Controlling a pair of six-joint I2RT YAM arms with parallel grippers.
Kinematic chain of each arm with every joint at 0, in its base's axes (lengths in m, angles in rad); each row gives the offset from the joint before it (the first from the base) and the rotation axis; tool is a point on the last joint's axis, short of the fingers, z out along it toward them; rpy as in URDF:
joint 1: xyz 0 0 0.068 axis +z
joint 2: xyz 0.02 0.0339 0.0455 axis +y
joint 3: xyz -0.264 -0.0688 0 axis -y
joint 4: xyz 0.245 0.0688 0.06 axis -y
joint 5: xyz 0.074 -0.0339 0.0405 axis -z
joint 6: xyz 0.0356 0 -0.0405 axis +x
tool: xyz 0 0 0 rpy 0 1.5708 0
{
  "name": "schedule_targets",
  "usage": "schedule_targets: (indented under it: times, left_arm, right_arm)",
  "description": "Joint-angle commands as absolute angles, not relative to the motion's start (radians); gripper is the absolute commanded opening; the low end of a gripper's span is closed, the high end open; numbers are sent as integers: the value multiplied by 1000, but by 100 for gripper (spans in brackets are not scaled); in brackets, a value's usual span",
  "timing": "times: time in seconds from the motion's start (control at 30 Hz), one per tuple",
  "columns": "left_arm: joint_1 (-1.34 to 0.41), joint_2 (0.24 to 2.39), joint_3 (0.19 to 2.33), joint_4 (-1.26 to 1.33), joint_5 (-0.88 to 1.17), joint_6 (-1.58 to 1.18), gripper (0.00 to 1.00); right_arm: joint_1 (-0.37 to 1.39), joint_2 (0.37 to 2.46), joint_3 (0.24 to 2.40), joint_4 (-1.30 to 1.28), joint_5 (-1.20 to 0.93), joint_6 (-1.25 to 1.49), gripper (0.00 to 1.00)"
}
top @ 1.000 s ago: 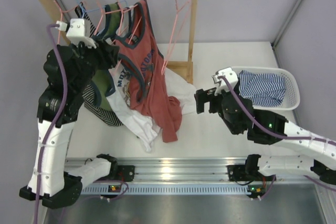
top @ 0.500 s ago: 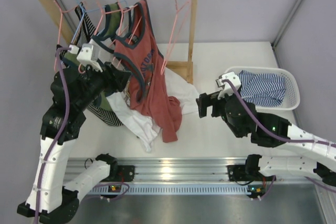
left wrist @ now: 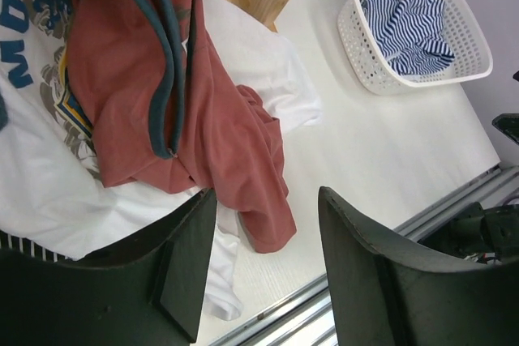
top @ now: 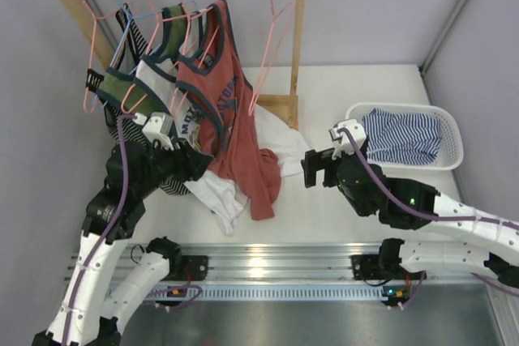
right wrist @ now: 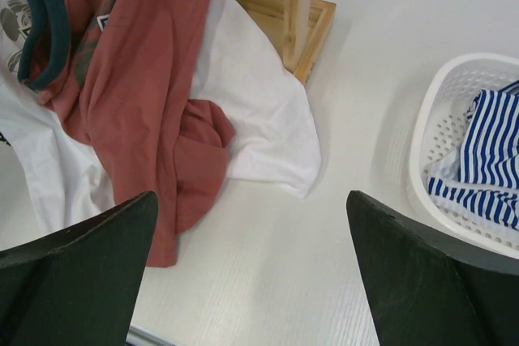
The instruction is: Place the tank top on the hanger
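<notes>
The rust-red tank top (top: 231,111) with navy trim hangs by its top on a pink hanger (top: 212,38) on the wooden rack, and its lower end lies crumpled on the table. It also shows in the left wrist view (left wrist: 219,119) and the right wrist view (right wrist: 150,111). My left gripper (top: 199,166) is part open and empty, beside the top's left side (left wrist: 268,273). My right gripper (top: 315,169) is open and empty above the bare table to the right of the top (right wrist: 251,273).
The wooden rack (top: 300,46) holds several more hangers and garments, including a white Motorcycle print top (top: 195,131) that spreads onto the table. An empty pink hanger (top: 272,46) hangs at the rack's right. A white basket (top: 450,131) with a striped garment (top: 405,135) stands at right.
My left arm has come down and back from the hanging clothes at the rack to a lower spot beside the tank top. My right gripper has barely shifted.
</notes>
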State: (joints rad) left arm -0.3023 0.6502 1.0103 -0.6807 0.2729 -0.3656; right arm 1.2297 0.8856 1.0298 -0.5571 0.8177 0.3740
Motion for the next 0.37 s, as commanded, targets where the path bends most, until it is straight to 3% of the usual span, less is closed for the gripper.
schedule_targets:
  times: [0.0,0.33]
  left_arm:
    - [-307,649,971,-606,328,-399,58]
    - [-327,641,908,-569,316,-420,57]
  right_arm:
    - [1236,882,1023,-551,830,423,100]
    - [1235,913,1025,-561,831,434,100]
